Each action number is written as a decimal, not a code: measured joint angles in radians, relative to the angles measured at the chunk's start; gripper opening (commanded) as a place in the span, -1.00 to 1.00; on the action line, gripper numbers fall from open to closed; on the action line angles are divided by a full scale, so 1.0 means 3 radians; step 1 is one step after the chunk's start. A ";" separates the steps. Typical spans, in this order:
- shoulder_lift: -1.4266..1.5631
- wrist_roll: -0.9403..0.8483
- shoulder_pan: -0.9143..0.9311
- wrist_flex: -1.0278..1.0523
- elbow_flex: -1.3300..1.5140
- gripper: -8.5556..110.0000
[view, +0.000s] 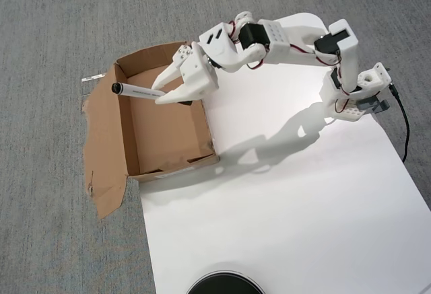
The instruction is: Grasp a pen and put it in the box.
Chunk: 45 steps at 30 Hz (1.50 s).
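The pen (137,92) is a slim white marker with a black cap at its right end. It lies level in my white gripper (160,91), whose fingers are shut on its right part. The pen hangs over the far left part of the box (128,147), its black butt end above the box's left wall. The box is a shallow brown cardboard box with torn flaps, open at the top, lying on the white table with a flap out over the grey carpet. My arm reaches in from the right.
My arm's base (357,95) stands at the table's far right edge with a black cable (404,129) beside it. A round black object (224,284) shows at the bottom edge. A torn flap (104,153) spreads left of the box.
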 measured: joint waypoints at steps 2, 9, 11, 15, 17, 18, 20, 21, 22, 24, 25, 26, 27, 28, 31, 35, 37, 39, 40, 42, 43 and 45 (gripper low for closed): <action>-0.0123 0.0000 0.0066 0.0000 -0.0082 -0.85; -0.0394 0.0000 0.0148 0.0000 -0.0128 -0.85; -0.0486 0.0000 0.0194 0.0000 -0.0128 -0.85; -0.0624 0.0000 0.0194 0.0000 -0.0133 -0.85; -0.0670 0.0000 0.0169 0.0000 -0.0133 -0.85; -0.0675 0.0000 0.0169 0.0000 -0.0133 -0.85; -0.0782 0.0000 0.0199 0.0000 -0.0133 -0.85; -0.0803 0.0000 0.0210 0.0000 -0.0133 -0.85; -0.0864 0.0000 0.0220 0.0000 -0.0133 -0.85; -0.0951 0.0000 0.0220 0.0005 -0.0133 -0.85; -0.0977 0.0000 0.0220 0.0005 -0.0133 -0.85; -0.0982 0.0000 0.0210 0.0005 -0.0133 -0.85; -0.0997 0.0000 0.0199 0.0005 -0.0133 -0.85; -0.1002 0.0000 0.0194 0.0005 -0.0133 -0.85; -0.1089 0.0000 0.0184 0.0005 -0.0133 -0.80; -0.1161 0.0000 0.0199 0.0010 -0.0133 -0.68; -0.1171 0.0000 0.0205 0.0010 -0.0133 -0.63; -0.1171 0.0000 0.0205 0.0010 -0.0133 -0.59; -0.1171 0.0000 0.0205 0.0010 -0.0133 -0.58; -0.1171 0.0000 0.0199 0.0010 -0.0133 -0.58; -0.1171 0.0000 0.0199 0.0010 -0.0133 -0.58; -0.1171 0.0000 0.0199 0.0010 -0.0133 -0.59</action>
